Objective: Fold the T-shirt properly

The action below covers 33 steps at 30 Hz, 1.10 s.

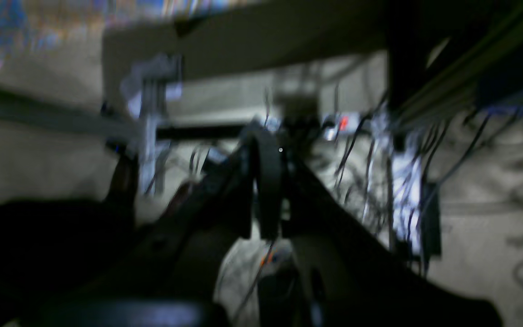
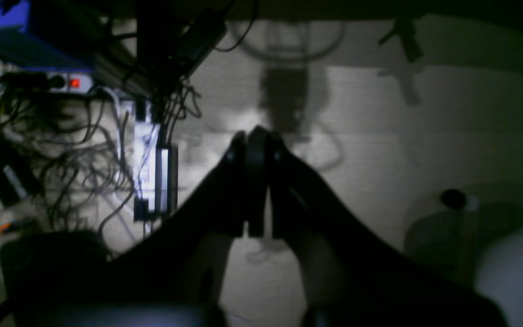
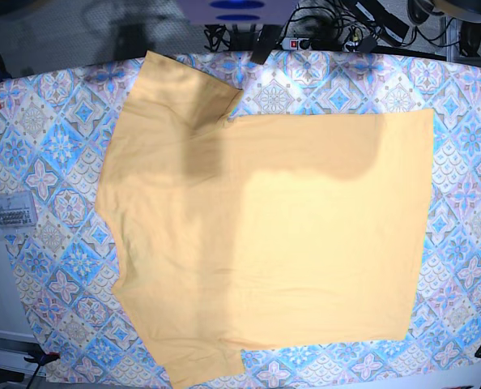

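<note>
T-shirt [image 3: 265, 235]: flat on tablecloth [image 3: 54, 162] | left gripper [image 1: 268, 150]: clenched, empty | right gripper [image 2: 253, 136]: clenched, empty

We see a robot lab: a messy heap of cables [image 2: 75, 181] and a power strip [image 2: 68, 83] beside our right gripper [image 2: 257, 181].

I see my left gripper [image 1: 268, 190] and right gripper [image 2: 256, 181] as black, smooth, tapering fingers with rounded tips.
</note>
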Motion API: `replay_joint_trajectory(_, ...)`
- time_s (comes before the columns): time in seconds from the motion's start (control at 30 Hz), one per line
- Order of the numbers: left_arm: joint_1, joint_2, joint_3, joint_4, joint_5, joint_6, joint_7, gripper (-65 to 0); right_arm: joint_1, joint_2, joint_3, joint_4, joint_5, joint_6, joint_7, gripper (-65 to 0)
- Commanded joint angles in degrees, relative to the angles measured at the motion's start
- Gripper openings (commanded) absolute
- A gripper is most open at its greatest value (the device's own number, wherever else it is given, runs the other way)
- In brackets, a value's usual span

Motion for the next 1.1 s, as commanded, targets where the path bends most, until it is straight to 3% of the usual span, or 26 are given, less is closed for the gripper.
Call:
replay_joint_trajectory(0.0, 1.9, -0.4, 0.0, 1.5, -0.4, 0.0, -1.5, -65.0, -0.7, 0.1, 0.0, -0.2, 0.2, 0.0, 1.6, -65.0)
replay_joint_trajectory(0.33, 2.9, -0.3, 0.0, 18.5, -0.3, 0.0, -1.5, -64.9, 3.3, 0.2, 0.1, 0.2, 0.1, 0.0, 1.6, -65.0)
replay_joint_trajectory(0.6, 2.9, -0.2, 0.3, 31.0, -0.1, 0.0, -1.2, -64.7, 3.9, 1.4, 0.5, 10.9, 0.4, 0.0, 1.6, -65.0)
replay_joint_trajectory(0.83, 0.8, 1.1, 0.1, 35.1, -0.1, 0.0, -1.1, -55.7, 3.1, 2.7, 0.5, 20.8, 0.4, 0.0, 1.6, -65.0)
replay_joint_trajectory(1.07, -2.3, 1.9, 0.4, 37.8, 0.4, 0.0, -0.8, -53.9, 3.1, 2.5, 3.4, 27.1, 0.2, 0.0, 1.4, -65.0)
